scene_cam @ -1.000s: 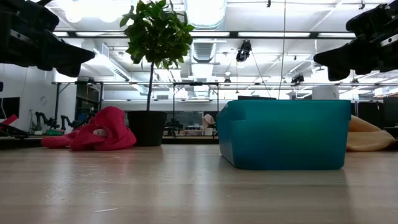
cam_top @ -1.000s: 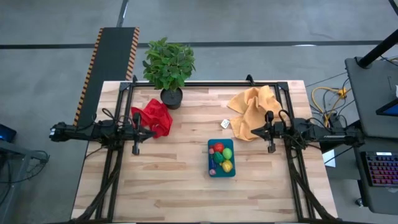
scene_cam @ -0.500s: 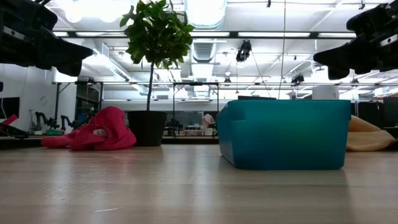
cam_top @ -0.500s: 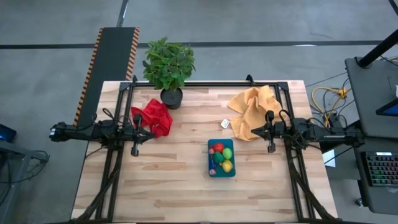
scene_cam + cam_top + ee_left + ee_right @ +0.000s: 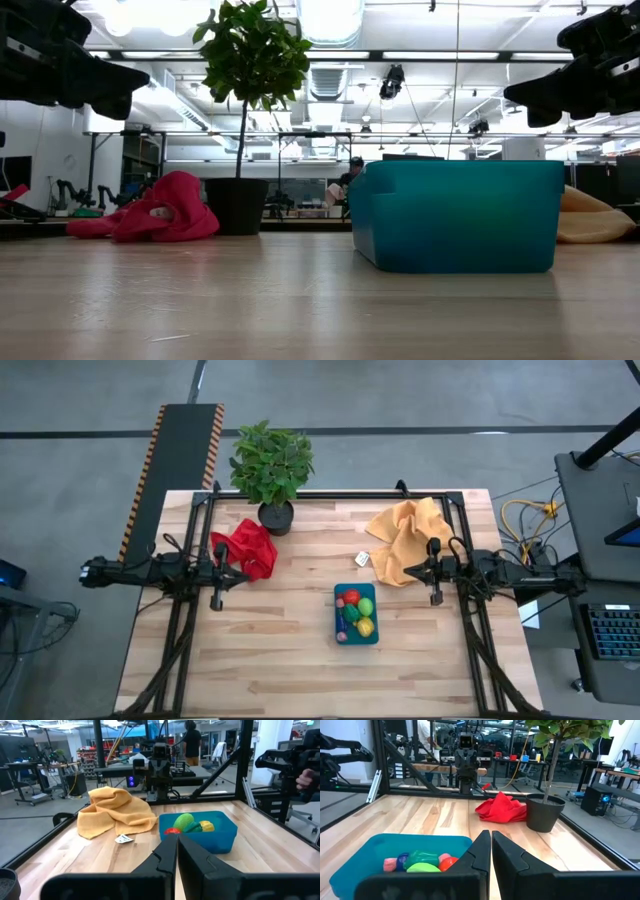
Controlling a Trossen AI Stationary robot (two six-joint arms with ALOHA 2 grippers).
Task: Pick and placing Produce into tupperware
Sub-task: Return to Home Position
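The teal-blue tupperware [image 5: 356, 615] sits on the table right of centre. It also shows in the low view [image 5: 455, 215] and both wrist views [image 5: 220, 832] [image 5: 365, 855]. Inside lie the produce: a red piece [image 5: 351, 598], two green ones [image 5: 366, 607], a yellow one [image 5: 365, 627] and a small purple-pink one [image 5: 342, 633]. My left gripper [image 5: 240, 572] [image 5: 176, 854] hovers shut over the table's left part, beside the red cloth. My right gripper [image 5: 408, 571] [image 5: 491, 847] hovers shut right of the tupperware, by the yellow cloth. Neither holds anything.
A crumpled red cloth [image 5: 250, 548] and a potted plant [image 5: 273, 470] stand at the far left. A mustard-yellow cloth [image 5: 405, 535] lies at the far right, with a small white tag [image 5: 363, 560] beside it. Bare wood stretches along the near edge [image 5: 300, 675].
My left gripper has risen a little in the low view. The tupperware and produce have stayed put.
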